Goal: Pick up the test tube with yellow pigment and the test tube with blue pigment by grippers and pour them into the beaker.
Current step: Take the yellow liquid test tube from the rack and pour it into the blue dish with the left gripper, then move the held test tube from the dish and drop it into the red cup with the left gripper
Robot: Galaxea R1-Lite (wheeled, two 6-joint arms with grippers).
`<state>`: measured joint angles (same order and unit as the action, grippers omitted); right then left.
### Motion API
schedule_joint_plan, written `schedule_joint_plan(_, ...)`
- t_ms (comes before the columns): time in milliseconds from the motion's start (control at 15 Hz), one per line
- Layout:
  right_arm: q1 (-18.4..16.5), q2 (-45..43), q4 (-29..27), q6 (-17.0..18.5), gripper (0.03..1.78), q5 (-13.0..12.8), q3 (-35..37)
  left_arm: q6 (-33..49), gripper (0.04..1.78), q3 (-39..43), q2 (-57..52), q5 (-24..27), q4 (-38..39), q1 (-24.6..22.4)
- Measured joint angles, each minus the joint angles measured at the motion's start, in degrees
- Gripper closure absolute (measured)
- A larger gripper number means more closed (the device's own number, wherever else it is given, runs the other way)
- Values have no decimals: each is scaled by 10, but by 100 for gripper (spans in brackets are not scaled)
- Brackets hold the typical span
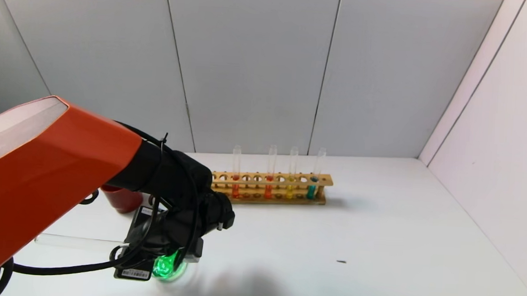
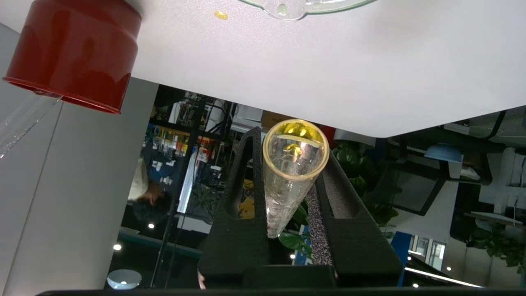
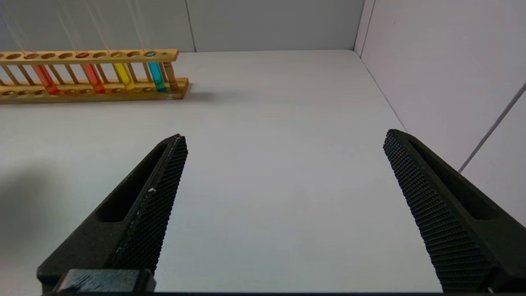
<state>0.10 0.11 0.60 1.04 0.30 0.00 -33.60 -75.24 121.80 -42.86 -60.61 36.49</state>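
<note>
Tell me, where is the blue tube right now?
The blue tube stands upright in the wooden rack at the back of the table, at the rack's right end in the head view, next to a yellow tube.

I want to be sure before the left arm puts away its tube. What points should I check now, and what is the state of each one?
1. Grip: left gripper is shut on the test tube with yellow pigment. Ok.
2. Tube emptied: only yellow traces remain inside. Ok.
3. Beaker: it holds green liquid and sits under the left gripper. Ok.
4. Spill: a yellow drop lies on the table beside the beaker's lip. Not ok.
5. Red cup: a clear tube leans out of it; room for a second one, cannot tell.
6. Right gripper: open, well apart from the rack. Ok.
</note>
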Motion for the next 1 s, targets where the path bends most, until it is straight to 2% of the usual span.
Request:
schedule_joint_plan(267, 0, 0, 0, 0, 7, 0, 0, 62, 150, -39, -11, 3, 52, -10)
schedule_joint_plan(467, 0, 0, 0, 0, 7, 0, 0, 160, 150, -72, -41, 13, 64, -40)
schedule_joint_plan(733, 0, 0, 0, 0, 7, 0, 0, 229, 150, -87, -116, 22, 89, -75)
schedule_joint_plan(1000, 0, 0, 0, 0, 7, 0, 0, 306, 150, -94, -178, 27, 182, -99)
